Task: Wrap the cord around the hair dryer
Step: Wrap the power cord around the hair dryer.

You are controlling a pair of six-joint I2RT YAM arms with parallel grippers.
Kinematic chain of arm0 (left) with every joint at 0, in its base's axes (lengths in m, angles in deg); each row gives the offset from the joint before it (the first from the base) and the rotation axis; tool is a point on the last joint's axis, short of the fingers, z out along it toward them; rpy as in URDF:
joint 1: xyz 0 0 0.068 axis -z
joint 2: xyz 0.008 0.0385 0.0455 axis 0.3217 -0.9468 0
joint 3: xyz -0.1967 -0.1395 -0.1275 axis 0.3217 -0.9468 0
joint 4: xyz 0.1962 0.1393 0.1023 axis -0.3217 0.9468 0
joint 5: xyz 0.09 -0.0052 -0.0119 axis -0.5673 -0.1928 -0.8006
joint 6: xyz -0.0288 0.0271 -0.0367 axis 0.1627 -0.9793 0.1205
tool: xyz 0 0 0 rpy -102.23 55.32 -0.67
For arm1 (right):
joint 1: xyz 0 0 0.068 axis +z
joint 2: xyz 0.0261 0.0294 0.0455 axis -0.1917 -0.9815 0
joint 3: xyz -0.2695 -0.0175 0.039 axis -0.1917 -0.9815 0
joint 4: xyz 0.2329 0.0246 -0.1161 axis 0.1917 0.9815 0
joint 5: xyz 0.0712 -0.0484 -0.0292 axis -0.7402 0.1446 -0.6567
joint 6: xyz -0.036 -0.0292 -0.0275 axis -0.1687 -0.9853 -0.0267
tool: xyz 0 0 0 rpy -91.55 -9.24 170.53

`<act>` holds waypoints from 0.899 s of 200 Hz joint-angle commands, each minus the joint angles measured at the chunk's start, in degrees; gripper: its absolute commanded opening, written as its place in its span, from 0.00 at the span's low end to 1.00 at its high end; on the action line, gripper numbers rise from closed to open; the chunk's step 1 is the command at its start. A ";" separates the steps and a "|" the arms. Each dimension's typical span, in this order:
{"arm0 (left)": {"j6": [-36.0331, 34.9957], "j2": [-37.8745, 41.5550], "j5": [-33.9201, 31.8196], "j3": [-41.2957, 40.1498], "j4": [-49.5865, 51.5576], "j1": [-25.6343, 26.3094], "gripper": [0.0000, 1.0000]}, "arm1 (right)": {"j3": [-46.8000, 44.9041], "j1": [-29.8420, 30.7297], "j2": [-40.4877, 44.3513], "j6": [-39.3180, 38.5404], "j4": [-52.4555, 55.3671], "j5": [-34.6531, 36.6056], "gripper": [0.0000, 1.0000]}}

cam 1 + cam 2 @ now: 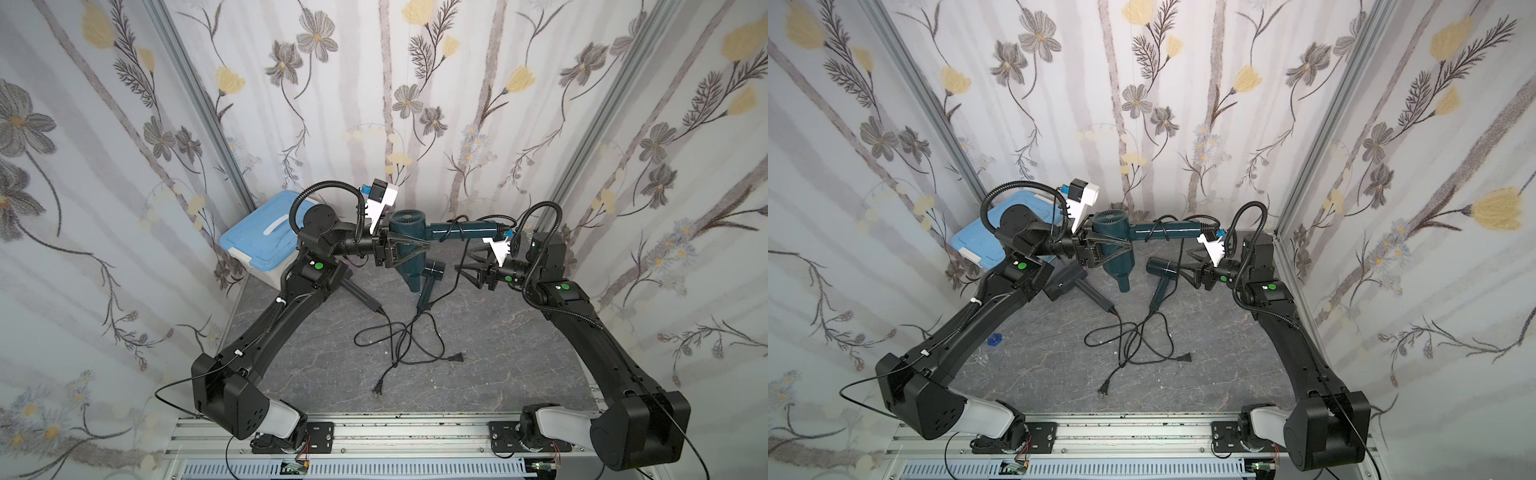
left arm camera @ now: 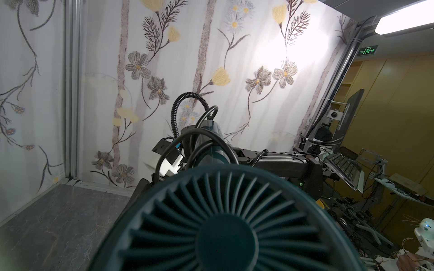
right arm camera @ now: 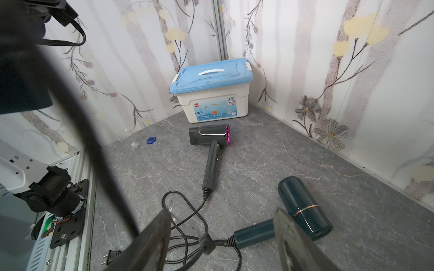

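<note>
A blue-lidded box is seen in the far left corner of the desk, with a grey dryer lying near it. The teal hair dryer is held off the desk, clamped in the left claw, its handle pointing right and the cord looped round it. A small dryer is left lying below. The right claw, jaws apart and empty, is seen near the handle's end.

The black left arm reaches inward, left gripper clamped tight, while the black right arm faces it, right gripper lower, jaws spread apart.
</note>
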 commanded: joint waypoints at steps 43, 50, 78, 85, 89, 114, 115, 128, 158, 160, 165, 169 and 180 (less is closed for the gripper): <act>-2.13 -0.23 -2.08 4.18 1.06 -0.12 0.00 | -8.94 2.59 1.76 3.85 -16.54 4.48 0.79; -2.10 -0.30 -2.08 4.44 1.19 -0.14 0.00 | -9.70 2.72 1.92 4.04 -17.28 5.00 0.79; -2.25 -0.48 -2.42 5.25 1.61 -0.15 0.00 | -12.08 2.82 3.03 4.42 -18.87 8.32 0.81; -2.22 -0.49 -2.59 5.35 1.73 -0.12 0.00 | -12.53 2.79 3.45 4.33 -19.03 8.86 0.81; -2.16 -0.49 -2.61 5.43 1.69 -0.12 0.00 | -12.79 2.74 3.59 4.31 -19.14 9.09 0.81; -2.20 -0.56 -3.30 5.86 1.78 -0.12 0.00 | -13.59 2.63 3.82 3.88 -18.44 10.09 0.81; -2.24 -0.56 -3.31 5.87 1.82 -0.12 0.00 | -13.67 2.64 3.80 3.87 -18.42 10.11 0.81; -2.33 -0.58 -3.38 6.23 1.95 -0.13 0.00 | -13.92 2.64 3.91 3.54 -17.30 12.12 0.81; -2.61 -0.62 -3.31 6.92 3.00 -0.15 0.00 | -15.32 1.28 5.91 4.76 -15.68 22.71 0.84; -2.75 -0.62 -3.31 7.00 3.18 -0.13 0.00 | -15.46 1.07 6.14 4.95 -15.65 23.18 0.85; -3.08 -0.57 -3.23 7.07 3.74 -0.12 0.00 | -15.78 0.69 6.72 5.12 -15.66 23.73 0.85; -3.40 -0.52 -3.27 7.11 4.20 -0.12 0.00 | -15.95 0.36 7.16 5.07 -15.55 23.94 0.86; -4.14 -0.50 -3.31 7.20 5.07 -0.14 0.00 | -16.31 -0.27 8.26 5.02 -15.11 24.17 0.87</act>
